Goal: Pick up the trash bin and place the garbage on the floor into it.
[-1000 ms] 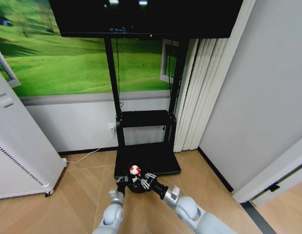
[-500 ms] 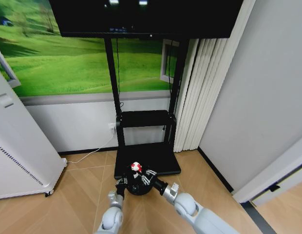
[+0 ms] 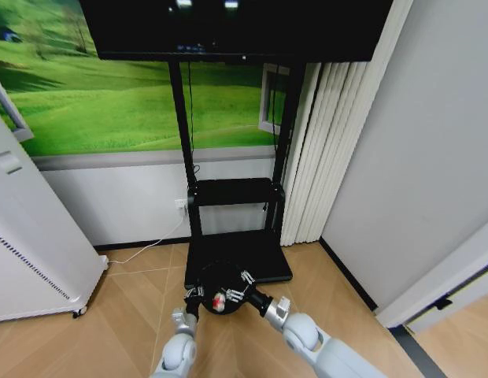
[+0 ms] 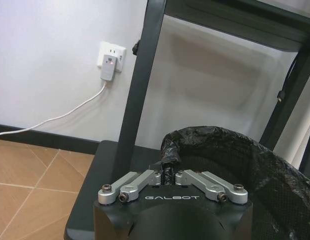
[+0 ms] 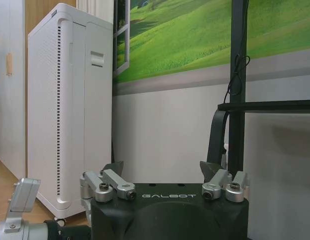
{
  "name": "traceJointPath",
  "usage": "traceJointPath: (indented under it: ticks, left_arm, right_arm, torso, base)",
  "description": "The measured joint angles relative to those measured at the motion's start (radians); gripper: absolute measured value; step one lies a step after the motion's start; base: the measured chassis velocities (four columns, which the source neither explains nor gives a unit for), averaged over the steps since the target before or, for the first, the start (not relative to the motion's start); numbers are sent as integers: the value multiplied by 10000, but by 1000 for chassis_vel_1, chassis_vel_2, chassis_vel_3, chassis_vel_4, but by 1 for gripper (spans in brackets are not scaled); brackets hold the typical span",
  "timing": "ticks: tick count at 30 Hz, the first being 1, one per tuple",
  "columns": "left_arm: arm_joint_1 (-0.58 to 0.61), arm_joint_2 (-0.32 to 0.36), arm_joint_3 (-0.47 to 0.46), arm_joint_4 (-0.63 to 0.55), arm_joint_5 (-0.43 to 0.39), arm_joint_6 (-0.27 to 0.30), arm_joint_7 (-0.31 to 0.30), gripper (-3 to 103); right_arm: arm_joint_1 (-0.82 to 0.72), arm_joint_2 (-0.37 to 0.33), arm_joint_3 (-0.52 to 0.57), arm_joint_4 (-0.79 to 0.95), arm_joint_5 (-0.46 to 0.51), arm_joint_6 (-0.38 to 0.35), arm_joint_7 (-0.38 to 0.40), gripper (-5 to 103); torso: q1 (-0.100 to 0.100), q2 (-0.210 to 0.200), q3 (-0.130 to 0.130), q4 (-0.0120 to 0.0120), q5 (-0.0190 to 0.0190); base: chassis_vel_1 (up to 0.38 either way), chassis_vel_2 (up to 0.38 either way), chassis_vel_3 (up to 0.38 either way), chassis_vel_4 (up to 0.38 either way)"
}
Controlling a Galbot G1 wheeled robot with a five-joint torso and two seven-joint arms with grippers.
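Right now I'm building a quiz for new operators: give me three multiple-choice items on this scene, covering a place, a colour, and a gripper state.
1. Where is the red-and-white piece?
A inside the trash bin
B on the stand's shelf
C on the floor by the curtain

2. What colour is the trash bin?
A white
B black
C green

3. How is the left gripper?
A open, away from the bin
B shut on the bin's rim
C holding a cable

Answers: 1 A, it shows within the rim; 2 B, dark sides and liner; 3 B, fingers pinch the rim's edge.
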Motion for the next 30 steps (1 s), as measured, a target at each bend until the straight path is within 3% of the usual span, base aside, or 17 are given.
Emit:
traceJointPath:
  ticks: [3,5,30]
  left_arm:
    - [2,24,-42,-32,-12,3,-4,7]
    - [7,27,-53,-41,-16,4,-6,7]
    - [-70,163,-134,-99,-138,49,-40,7]
  right_arm:
    - [-24,2,14,11,-31,7,-3,98]
    - [-28,0,14,23,-32,8,-5,100]
    - [13,-23,-29,35,-59,-3,-28,100]
  torso:
    - [0,0,0,1,0]
    - [0,0,0,0,0]
    - [0,0,0,0,0]
  base:
    - [0,0,0,0]
    - [0,0,0,0]
    - [0,0,0,0]
